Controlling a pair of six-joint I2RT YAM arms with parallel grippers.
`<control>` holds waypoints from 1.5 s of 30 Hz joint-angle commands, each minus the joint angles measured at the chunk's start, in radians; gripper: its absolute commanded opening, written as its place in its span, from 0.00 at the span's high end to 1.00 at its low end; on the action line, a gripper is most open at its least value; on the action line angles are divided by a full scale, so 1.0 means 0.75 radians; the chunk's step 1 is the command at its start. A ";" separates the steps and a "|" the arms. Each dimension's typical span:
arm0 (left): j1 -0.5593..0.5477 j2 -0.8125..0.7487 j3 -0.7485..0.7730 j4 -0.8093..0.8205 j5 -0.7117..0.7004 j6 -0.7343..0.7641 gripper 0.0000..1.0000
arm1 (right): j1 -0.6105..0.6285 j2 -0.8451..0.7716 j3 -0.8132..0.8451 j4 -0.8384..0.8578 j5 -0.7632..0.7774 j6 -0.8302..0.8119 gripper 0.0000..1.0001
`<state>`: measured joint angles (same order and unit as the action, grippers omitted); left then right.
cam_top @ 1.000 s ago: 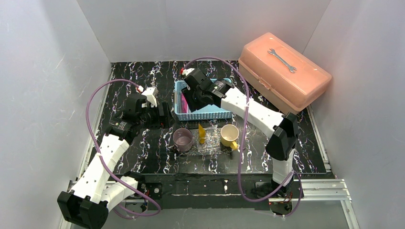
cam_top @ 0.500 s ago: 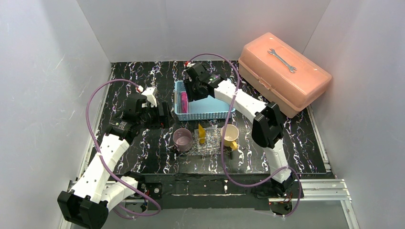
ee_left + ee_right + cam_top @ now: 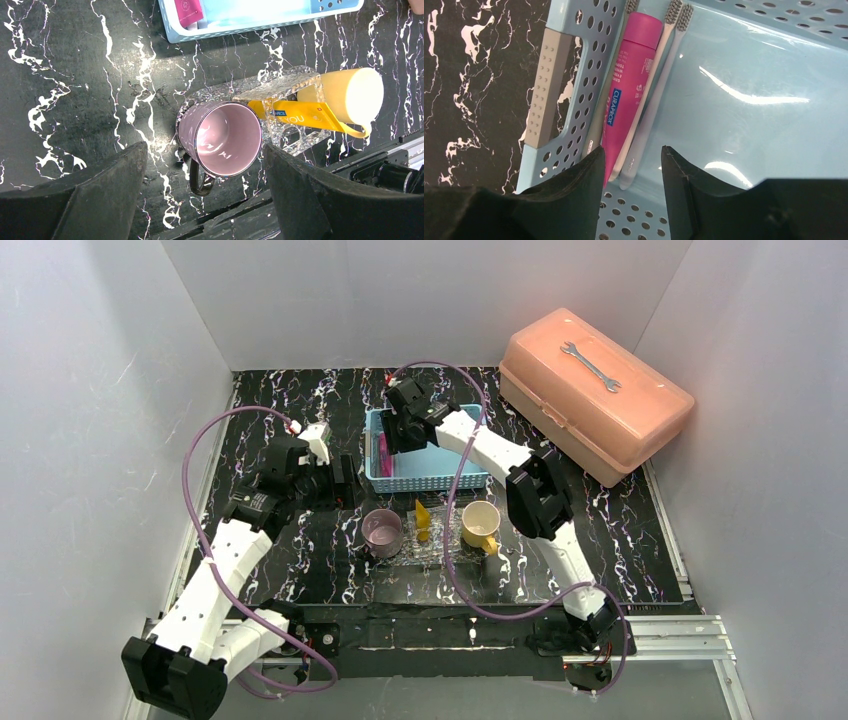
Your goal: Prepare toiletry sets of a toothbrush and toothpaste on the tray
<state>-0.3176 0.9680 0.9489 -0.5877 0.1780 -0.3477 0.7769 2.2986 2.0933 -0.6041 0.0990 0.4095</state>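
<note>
both jaws parted: right gripper above pink tube, left gripper near purple cup

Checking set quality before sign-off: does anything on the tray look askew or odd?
The yellow tube lies slantwise across the clear tray between the purple cup and yellow cup, alone; the toothbrushes lie in the blue basket.

— What does the right wrist view lose?
— The toothbrushes have their heads clipped by the edge at 12 o'clock. The pink tube ends behind a finger.
— Left wrist?
— The basket is cropped at 12 o'clock, and the purple cup covers the tray's 9 o'clock end.
— Overhead?
— The right hand hides part of the basket's 12 o'clock edge. The toothbrushes are too small to tell.
</note>
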 commanded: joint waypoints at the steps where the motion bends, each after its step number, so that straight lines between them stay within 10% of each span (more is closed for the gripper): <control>1: -0.006 0.006 -0.002 -0.012 -0.004 0.013 0.15 | -0.012 0.037 0.080 0.106 -0.047 0.020 0.46; 45: -0.006 0.029 0.010 -0.022 -0.022 0.030 0.14 | -0.026 0.311 0.173 0.235 -0.086 0.066 0.57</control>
<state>-0.3176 0.9932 0.9485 -0.5880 0.1719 -0.3401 0.7605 2.4966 2.1887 -0.4320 0.0223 0.4679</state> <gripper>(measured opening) 0.852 0.445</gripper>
